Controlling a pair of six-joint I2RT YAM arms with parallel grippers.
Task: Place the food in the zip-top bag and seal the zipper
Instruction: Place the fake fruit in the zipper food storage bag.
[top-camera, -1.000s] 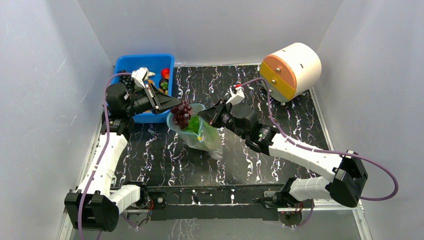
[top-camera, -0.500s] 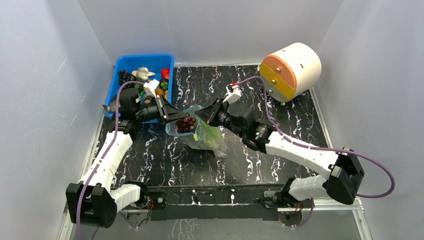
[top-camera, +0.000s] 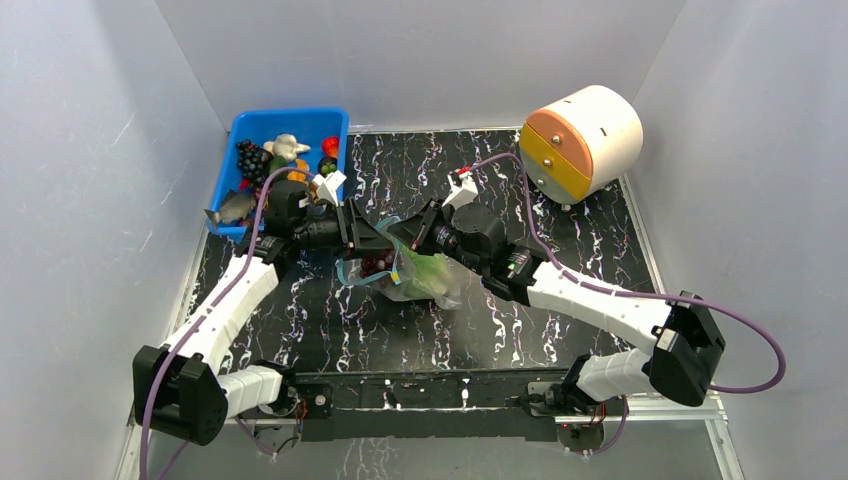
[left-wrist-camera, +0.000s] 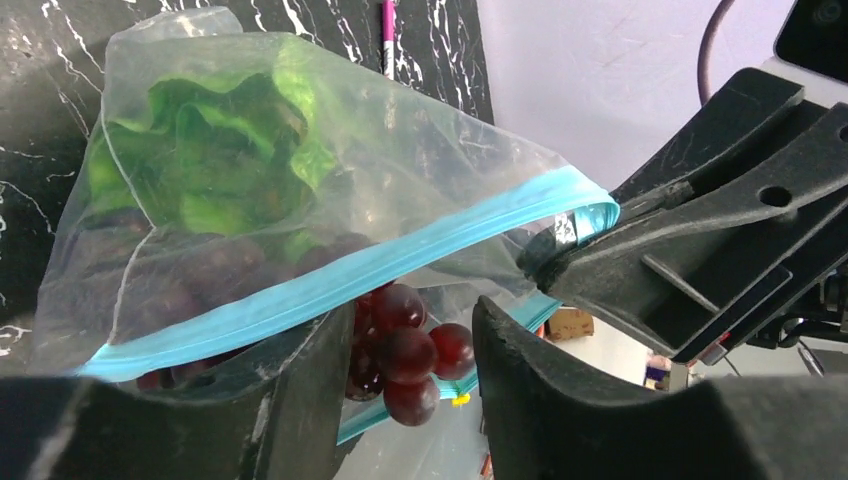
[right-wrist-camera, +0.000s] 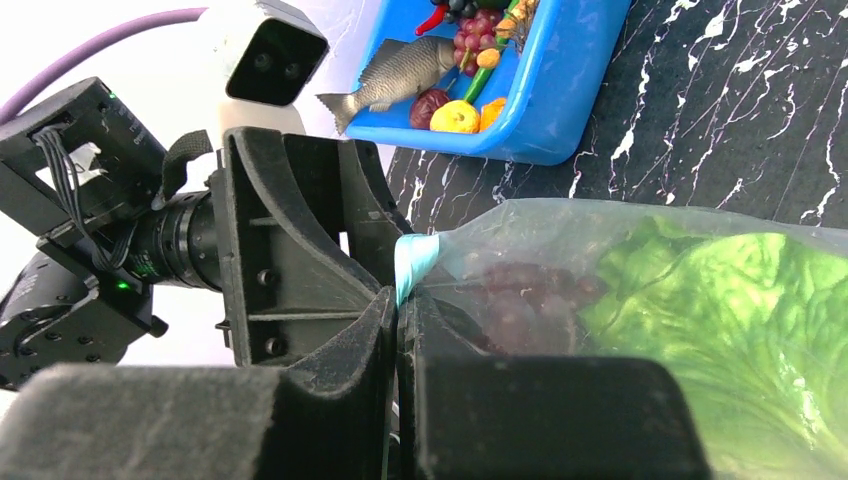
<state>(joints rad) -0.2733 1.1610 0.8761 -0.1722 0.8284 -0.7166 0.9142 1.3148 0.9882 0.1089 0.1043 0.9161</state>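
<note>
The clear zip-top bag (top-camera: 428, 288) lies mid-table, its mouth lifted toward the left. My right gripper (right-wrist-camera: 397, 300) is shut on the teal zipper (right-wrist-camera: 412, 258) at the mouth's corner. Green lettuce (left-wrist-camera: 230, 140) sits deep inside the bag. The dark purple grape bunch (left-wrist-camera: 410, 345) hangs in the bag mouth, just under the zipper strip (left-wrist-camera: 330, 285). My left gripper (left-wrist-camera: 412, 320) stands open around the bunch; one finger touches the grapes and a small gap shows at the other. More grapes show through the plastic (right-wrist-camera: 520, 290).
A blue bin (top-camera: 290, 113) at the back left holds a toy fish (right-wrist-camera: 400, 75) and several other toy foods. A round cream container with orange drawer fronts (top-camera: 580, 140) stands at the back right. Grey walls close in the table on three sides.
The left arm has swung right and down, carrying the grape bunch from above the bag into its mouth. Its jaws have parted around the bunch. The right gripper keeps its hold on the rim.
</note>
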